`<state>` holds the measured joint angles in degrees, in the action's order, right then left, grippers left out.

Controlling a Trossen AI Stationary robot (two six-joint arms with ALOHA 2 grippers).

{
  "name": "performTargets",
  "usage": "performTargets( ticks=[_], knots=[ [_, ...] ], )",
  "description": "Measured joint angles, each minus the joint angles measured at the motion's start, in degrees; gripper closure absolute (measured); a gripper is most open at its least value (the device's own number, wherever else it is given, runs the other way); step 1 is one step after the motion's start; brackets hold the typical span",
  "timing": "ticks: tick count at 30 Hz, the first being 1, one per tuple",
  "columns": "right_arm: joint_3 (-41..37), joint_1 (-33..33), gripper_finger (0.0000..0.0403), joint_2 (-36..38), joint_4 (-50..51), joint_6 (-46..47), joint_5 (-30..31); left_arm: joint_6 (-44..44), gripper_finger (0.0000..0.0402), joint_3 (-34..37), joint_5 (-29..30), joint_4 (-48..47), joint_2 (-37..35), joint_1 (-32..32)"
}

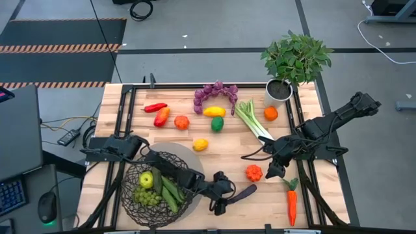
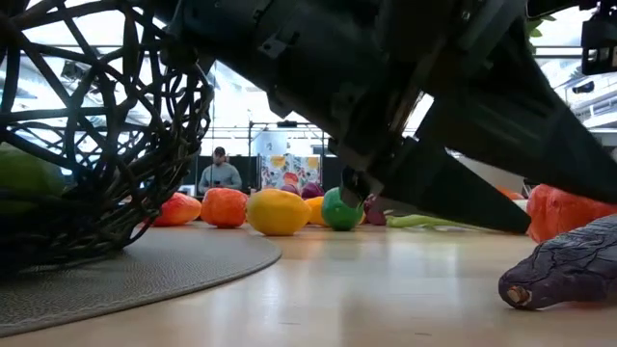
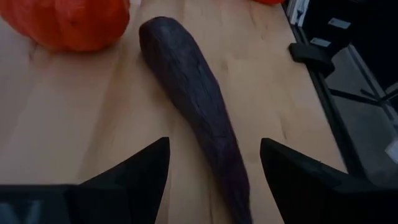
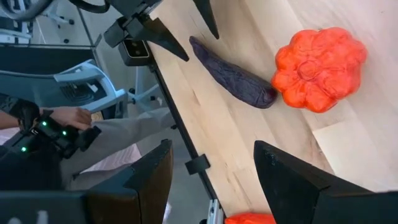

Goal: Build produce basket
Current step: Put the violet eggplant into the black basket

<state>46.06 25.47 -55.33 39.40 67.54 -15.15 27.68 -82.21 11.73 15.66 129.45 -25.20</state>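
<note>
High view: one wire basket [image 1: 155, 188] on a grey mat at the surface's near left, holding one green apple [image 1: 146, 179], one bunch of green grapes [image 1: 147, 197] and three cucumbers [image 1: 170, 193]. Loose on the surface: one purple grape bunch [image 1: 215, 93], one celery [image 1: 251, 118], one carrot [image 1: 292, 205], one eggplant [image 1: 244, 193].

Left wrist view: left hand [image 3: 214, 171] spread open, empty, fingers either side of the eggplant [image 3: 193, 87].

Right wrist view: right hand [image 4: 212, 171] part open, empty, above the surface near one orange pumpkin-shaped piece [image 4: 319, 67].
</note>
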Motion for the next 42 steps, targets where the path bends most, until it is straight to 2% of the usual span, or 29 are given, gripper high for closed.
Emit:
performTargets(
  ticks=[7, 11, 13, 18, 22, 28, 39, 42],
  knots=[
    [0.0, 0.0, 0.0174, 0.0, -0.9, 2.23, 0.02, -0.99, 0.0146, 0.0, -1.93, 0.44, -0.35, 0.31],
    [0.0, 0.0, 0.0174, -0.14, -3.23, -4.08, 1.25, -1.57, 0.0156, -0.04, -1.95, 0.26, -2.63, 0.39],
    [0.0, 0.0, 0.0174, -0.34, -4.12, -9.11, 2.2, -2.53, 0.0161, -0.07, -2.23, -3.22, -4.23, 0.62],
    [0.0, 0.0, 0.0175, -2.42, -5.22, -18.99, 3.62, -2.5, 0.0172, -0.02, -3.11, -20.17, -8.18, 1.36],
    [0.0, 0.75, 0.0175, -6.27, -7.81, -24.96, 3.9, -1.26, 0.0181, 0.04, -4.12, -26.31, -11.36, 1.41],
    [0.0, 4.32, 0.0164, -14.88, -14.51, -33.53, 5.17, -0.59, 0.02, 0.0, -4.02, -27.16, -16.76, 1.48],
    [0.0, 5.63, 0.0088, -27.86, -20.98, -40.81, 6.59, 5.52, 0.0223, -0.04, -1.94, -27.63, -25.34, 1.86],
    [0.0, 5.66, 0.0072, -31.85, -21.48, -41.8, 6.55, 7.37, 0.0228, -0.03, -1.91, -30.45, -26.8, 1.69]
  ],
)
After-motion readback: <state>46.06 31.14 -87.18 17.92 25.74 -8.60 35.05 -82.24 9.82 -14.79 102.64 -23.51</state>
